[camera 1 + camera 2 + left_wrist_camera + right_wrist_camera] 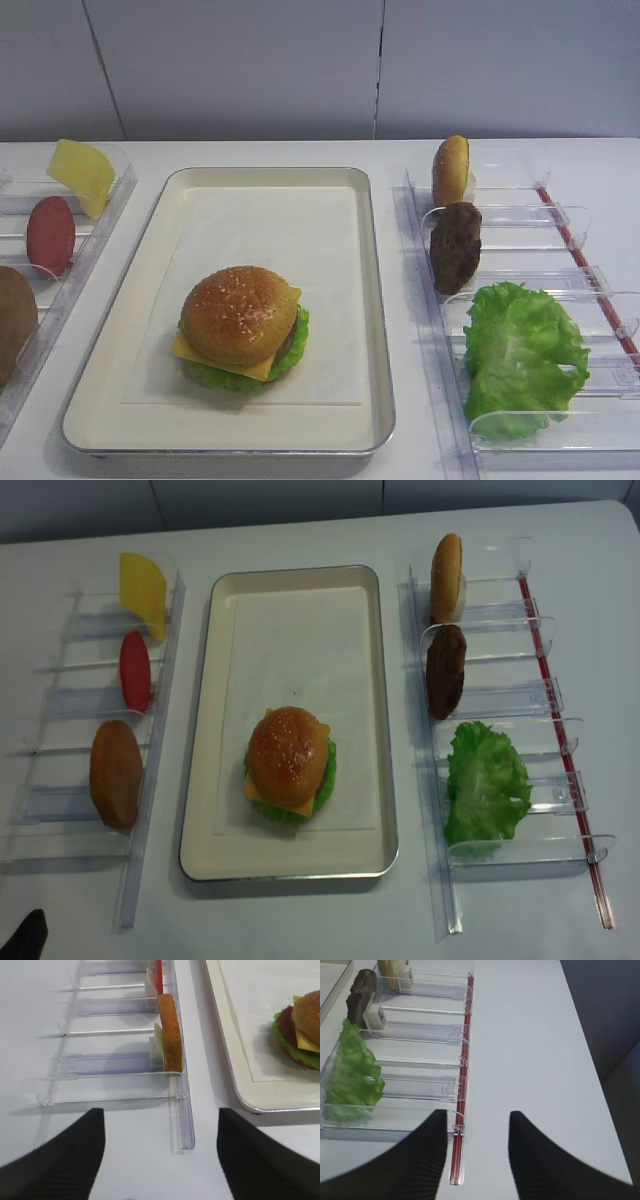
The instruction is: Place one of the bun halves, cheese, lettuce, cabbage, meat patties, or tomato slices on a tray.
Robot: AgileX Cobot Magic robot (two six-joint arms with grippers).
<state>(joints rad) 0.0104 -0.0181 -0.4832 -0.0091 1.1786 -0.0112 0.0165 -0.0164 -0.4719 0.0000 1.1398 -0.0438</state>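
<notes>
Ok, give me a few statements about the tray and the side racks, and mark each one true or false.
1. A stacked burger sits on the tray. True.
2. The seeded bun top is the uppermost layer. True.
3. The lettuce leaf in the right-hand rack lies on the tray. False: it rests in the rack.
4. The spare meat patty lies flat on the table. False: it stands on edge in the rack.
5. A yellow cheese slice is in the left-hand rack. True.

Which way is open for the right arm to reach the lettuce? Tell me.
Probably yes, from above: the lettuce stands uncovered in its clear bin, and the right gripper hangs beside it, jaws apart, holding nothing.
</notes>
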